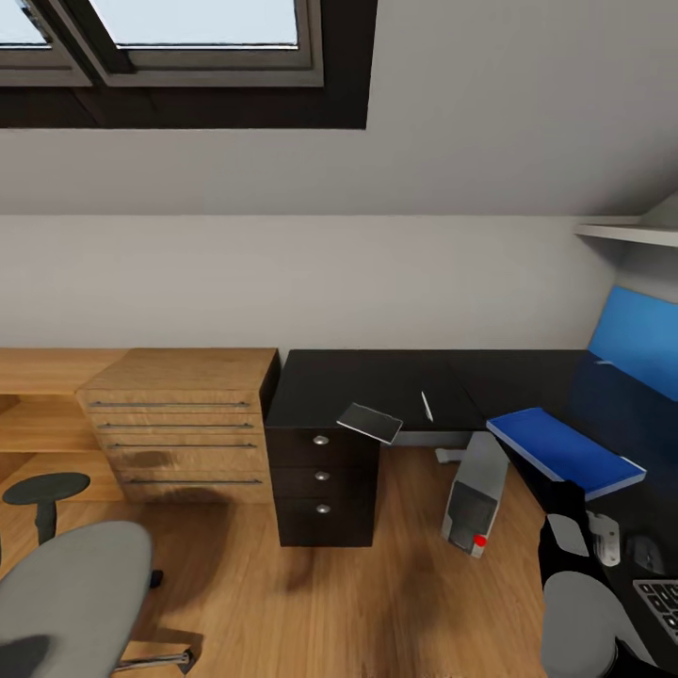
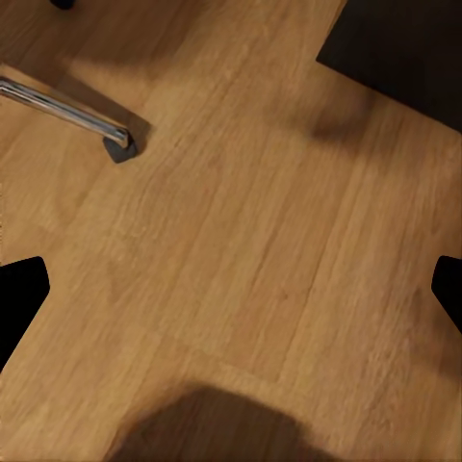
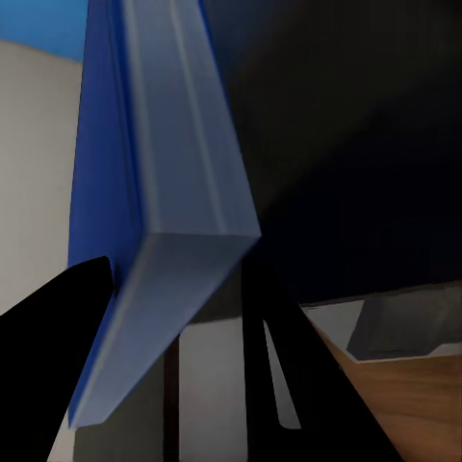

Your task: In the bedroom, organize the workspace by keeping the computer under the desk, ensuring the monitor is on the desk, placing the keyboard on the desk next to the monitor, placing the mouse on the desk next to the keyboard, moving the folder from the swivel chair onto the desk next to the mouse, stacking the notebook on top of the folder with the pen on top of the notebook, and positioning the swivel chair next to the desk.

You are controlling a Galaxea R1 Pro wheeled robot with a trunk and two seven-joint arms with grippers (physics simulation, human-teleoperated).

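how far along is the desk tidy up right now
Partway. Done: the computer stands under the desk, and the keyboard lies on it. In hand: the right gripper holds the blue folder over the desk. Left: the notebook and pen are not stacked on it, and the swivel chair stands away from the desk.

The worktop (image 1: 377, 381) is black with a bright blue back panel (image 1: 640, 339). Above it the right gripper holds a bright blue folder (image 1: 563, 450); on it lie a thin white pen (image 1: 427, 406) and a dark grey notebook (image 1: 371, 422). The computer (image 1: 476, 504) is pale grey with a red spot. The drawer chest (image 1: 179, 424) and floor (image 1: 377, 603) show light wood grain. The chair (image 1: 75, 598) is grey.
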